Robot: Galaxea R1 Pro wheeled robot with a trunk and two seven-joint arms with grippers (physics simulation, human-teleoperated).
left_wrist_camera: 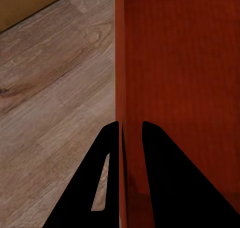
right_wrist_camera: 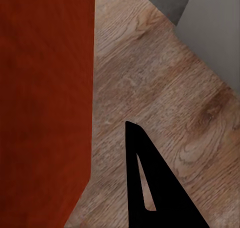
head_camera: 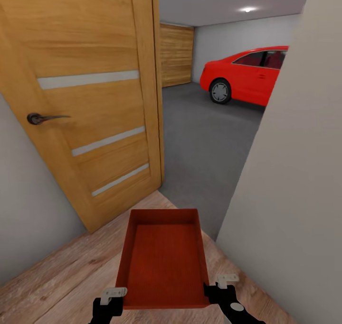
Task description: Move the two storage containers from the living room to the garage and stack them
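head view: we carry one storage container out in front of us, open top up, over the wood-plank floor of the passage. the left gripper and right gripper sit at its two near corners, one on each side wall.
doorway: an open wooden door with a dark handle stands to our left, a pale wall to our right. between them lies the garage floor, dark grey, with a red car well beyond.
left wrist view: the left gripper has one black finger on each side of the thin orange-red wall of the container, so we judge it clamped on that wall. planks show beside it.
right wrist view: only one black finger of the right gripper is plain, just beside the container and apart from it here; we cannot tell from this whether the pincer is closed on the wall.
progress: we judge this bin is at the threshold, not yet in the garage. setting it down on the concrete is left; for the second bin, the fetching and the stacking look left too.
writing: no brands, labels or lettering can be read anywhere.
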